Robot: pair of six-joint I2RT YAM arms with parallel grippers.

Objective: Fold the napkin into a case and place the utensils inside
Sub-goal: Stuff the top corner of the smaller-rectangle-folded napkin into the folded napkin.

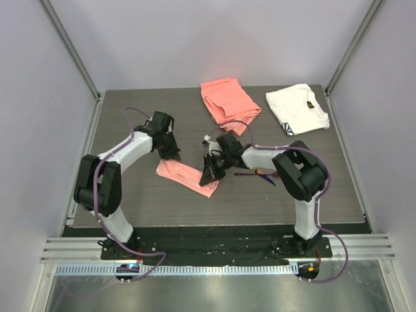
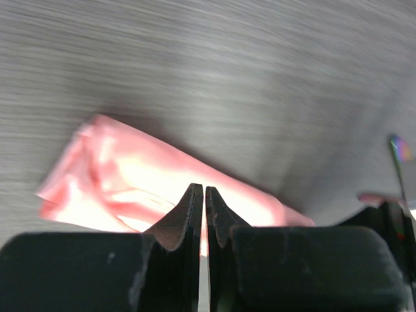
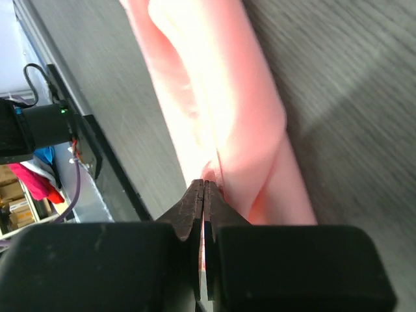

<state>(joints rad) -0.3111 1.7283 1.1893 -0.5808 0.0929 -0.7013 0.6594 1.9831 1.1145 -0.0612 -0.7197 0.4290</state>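
At mid-tabletop [image 1: 130, 117] the napkin [image 1: 187, 177] lies folded into a strip. The right fingers [image 3: 194, 211] press on its right end, likely to steady the fold. The left fingers [image 2: 187, 218] are nearly closed at its left end, their hold on the cloth unclear. The utensils [image 1: 257, 173] wait just right.

No words, numbers or brand names can be read in any view. The only markings are a small dark mark [image 1: 311, 103] and a blue striped patch on the white cloth [image 1: 294, 112] at the far right of the surface [image 1: 130, 117]. The dark mark is too small to make out as letters or a logo.
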